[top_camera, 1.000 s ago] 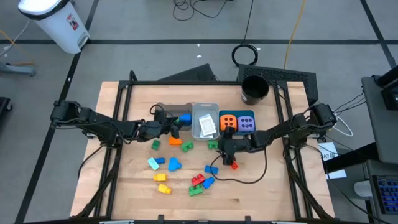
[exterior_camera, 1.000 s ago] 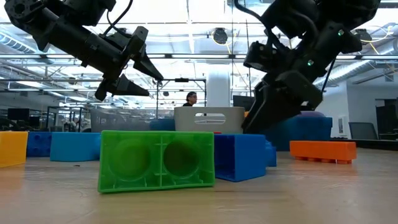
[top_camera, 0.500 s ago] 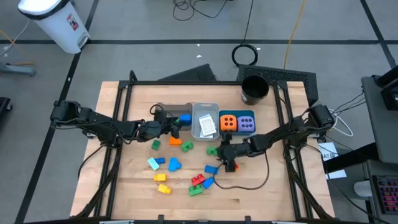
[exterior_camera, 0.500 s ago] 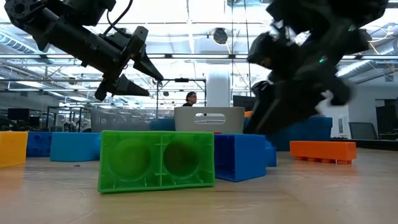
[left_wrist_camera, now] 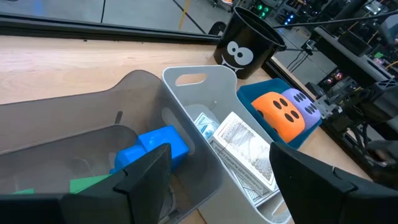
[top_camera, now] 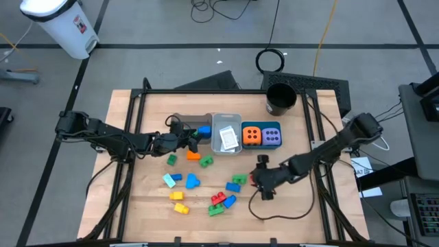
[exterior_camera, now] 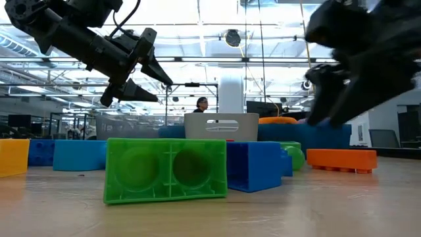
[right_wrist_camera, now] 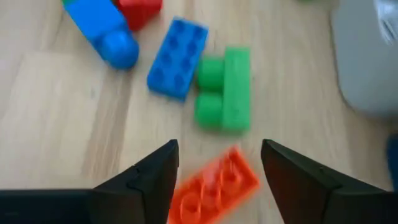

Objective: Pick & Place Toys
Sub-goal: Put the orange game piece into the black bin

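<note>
While both arms hang over the table, loose bricks lie scattered on the wood.

From above, left gripper point(top_camera: 197, 135) hovers at the grey bin point(top_camera: 180, 121), fingers spread, empty. In its wrist view, right gripper point(right_wrist_camera: 219, 163), fingers apart, frames an orange brick point(right_wrist_camera: 212, 186) beside a green brick point(right_wrist_camera: 225, 88).

Wood table point(top_camera: 288, 213) matt, grained; bricks point(right_wrist_camera: 224, 87) glossy plastic; cards point(left_wrist_camera: 245, 146) paper.

No text can be read — print too small.
</note>
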`<state>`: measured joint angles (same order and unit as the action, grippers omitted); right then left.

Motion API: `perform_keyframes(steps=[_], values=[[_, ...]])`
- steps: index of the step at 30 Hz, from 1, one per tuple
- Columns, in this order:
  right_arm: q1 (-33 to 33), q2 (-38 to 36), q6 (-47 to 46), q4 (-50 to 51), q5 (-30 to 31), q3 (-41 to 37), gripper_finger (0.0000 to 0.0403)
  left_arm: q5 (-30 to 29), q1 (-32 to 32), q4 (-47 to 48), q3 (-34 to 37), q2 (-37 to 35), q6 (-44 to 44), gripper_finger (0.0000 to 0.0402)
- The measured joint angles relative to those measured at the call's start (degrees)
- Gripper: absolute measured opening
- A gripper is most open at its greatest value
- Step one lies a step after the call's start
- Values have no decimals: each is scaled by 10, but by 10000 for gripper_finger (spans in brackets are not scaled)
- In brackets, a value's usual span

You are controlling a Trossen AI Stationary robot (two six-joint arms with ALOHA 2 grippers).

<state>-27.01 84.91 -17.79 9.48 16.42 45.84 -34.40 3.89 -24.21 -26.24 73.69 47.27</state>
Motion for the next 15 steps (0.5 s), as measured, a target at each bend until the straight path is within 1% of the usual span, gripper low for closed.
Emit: perform_keyframes(steps=[4,8,11,15], values=[[-25,-15,-79,74,0,1,258,0,0,0,0,0,0,280],[-34,14,-156,85,1,0,291,0,0,0,0,0,4,280],[-35,35,-200,85,11,0,300,0,0,0,0,0,8,280],[-29,50,-244,85,29,0,295,0,0,0,0,0,9,280]])
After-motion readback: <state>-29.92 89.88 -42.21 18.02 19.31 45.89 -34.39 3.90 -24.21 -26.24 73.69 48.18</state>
